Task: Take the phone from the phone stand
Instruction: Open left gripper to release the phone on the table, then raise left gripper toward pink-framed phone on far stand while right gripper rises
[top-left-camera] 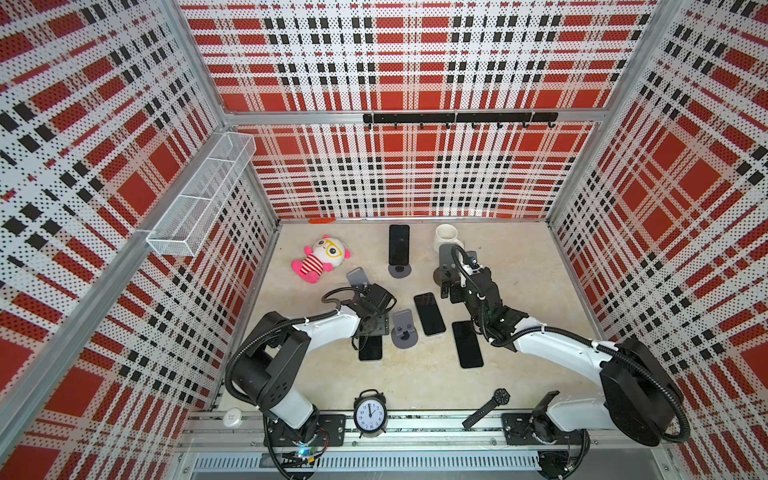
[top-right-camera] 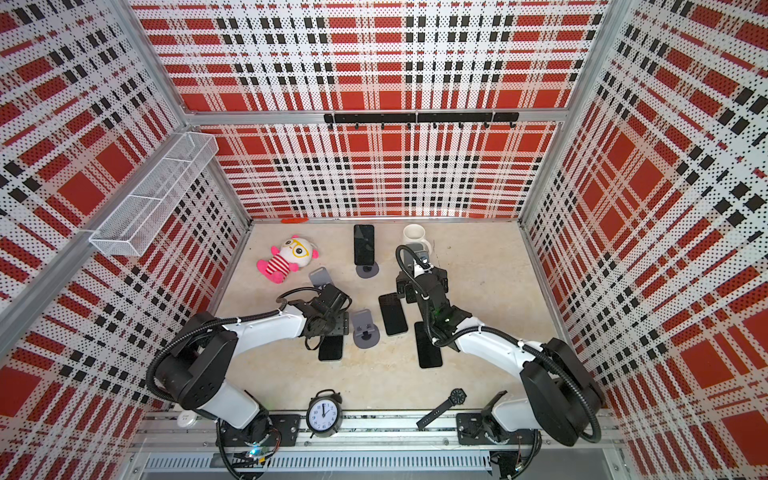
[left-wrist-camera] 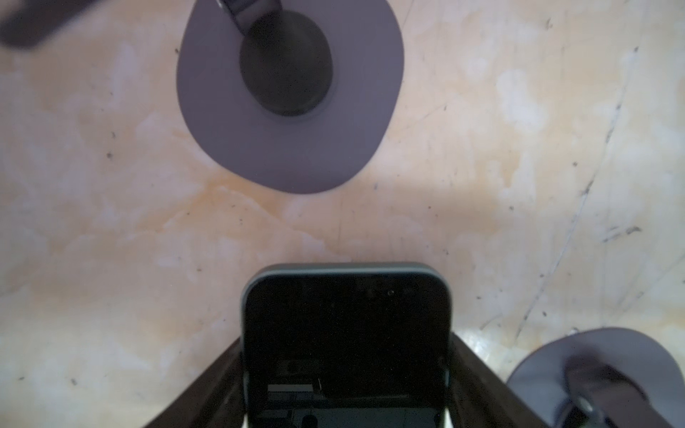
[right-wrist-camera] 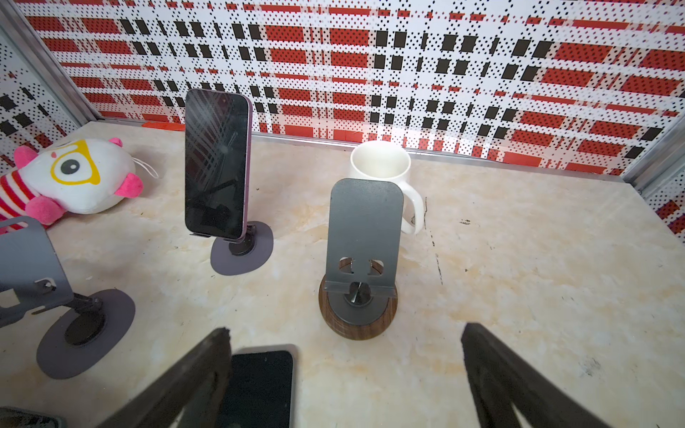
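1. The phone (right-wrist-camera: 217, 163) stands upright in its phone stand (right-wrist-camera: 241, 255) near the counter's (top-left-camera: 532, 270) far edge, with bare room toward the right edge
2. The right pincer (right-wrist-camera: 344, 329) gapes wide, empty
3. The left pincer (left-wrist-camera: 346, 339) straddles a second phone (left-wrist-camera: 344, 296); gripping or perhaps just loosened, I cannot tell

My bench (top-left-camera: 519, 291) is pale, marbled and scuffed. At the back lie a plush toy (top-left-camera: 320, 258), a white mug (top-left-camera: 446, 237) and a loaded stand (top-left-camera: 400, 270) holding an upright phone (top-left-camera: 399, 245). A wood-based stand (right-wrist-camera: 358, 307) sits just before the mug. Nearer me are an empty grey stand (top-left-camera: 404, 330) and a second grey stand (top-left-camera: 358, 277). A flat phone (top-left-camera: 429, 313) and a second flat phone (top-left-camera: 468, 344) lie close together. A third phone (top-left-camera: 370, 348), half hidden, seems flat too. A wristwatch (top-left-camera: 490, 405) lies at the front edge.
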{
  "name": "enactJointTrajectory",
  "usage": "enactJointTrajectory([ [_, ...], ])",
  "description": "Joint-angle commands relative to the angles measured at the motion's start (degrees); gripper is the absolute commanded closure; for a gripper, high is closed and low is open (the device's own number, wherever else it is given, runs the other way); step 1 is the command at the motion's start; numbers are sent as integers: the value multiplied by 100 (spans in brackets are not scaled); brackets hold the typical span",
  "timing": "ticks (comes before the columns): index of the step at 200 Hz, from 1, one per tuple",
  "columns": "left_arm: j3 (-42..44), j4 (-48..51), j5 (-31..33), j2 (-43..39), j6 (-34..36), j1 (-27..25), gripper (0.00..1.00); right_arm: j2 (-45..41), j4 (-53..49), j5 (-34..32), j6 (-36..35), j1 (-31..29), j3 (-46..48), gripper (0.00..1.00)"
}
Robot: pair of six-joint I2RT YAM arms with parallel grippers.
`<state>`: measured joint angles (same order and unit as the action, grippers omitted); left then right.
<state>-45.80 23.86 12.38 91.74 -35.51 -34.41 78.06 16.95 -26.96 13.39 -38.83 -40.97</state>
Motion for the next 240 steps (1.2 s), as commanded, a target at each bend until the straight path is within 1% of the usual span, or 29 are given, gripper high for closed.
enactJointTrajectory([
  [1,195,215,-218,55,13,60,22,-72,33,16,33,30,19,0],
  [37,186,254,-201,4,26,90,21,-65,36,14,33,25,19,0],
  [53,190,260,-236,-72,59,88,18,-54,36,11,37,31,19,0],
  [77,181,254,-289,-185,112,112,16,-63,12,111,71,32,2,0],
  [113,153,284,-298,-335,110,172,16,-141,19,108,89,33,55,0],
  [137,74,433,-259,-578,105,184,15,-152,1,129,85,33,41,0],
  [168,-123,756,-184,-1245,325,316,13,-332,-252,233,116,28,-83,0],
  [185,-208,838,-313,-1849,441,586,12,-516,-247,489,94,25,-96,0],
  [202,-331,817,-495,-2505,557,886,11,-493,-510,810,165,30,-296,0],
  [218,-444,676,-617,-3006,642,1144,10,-337,-801,833,333,33,-559,0],
  [240,-350,29,-1167,-3489,786,1452,8,-182,-1127,995,355,42,-914,0],
])
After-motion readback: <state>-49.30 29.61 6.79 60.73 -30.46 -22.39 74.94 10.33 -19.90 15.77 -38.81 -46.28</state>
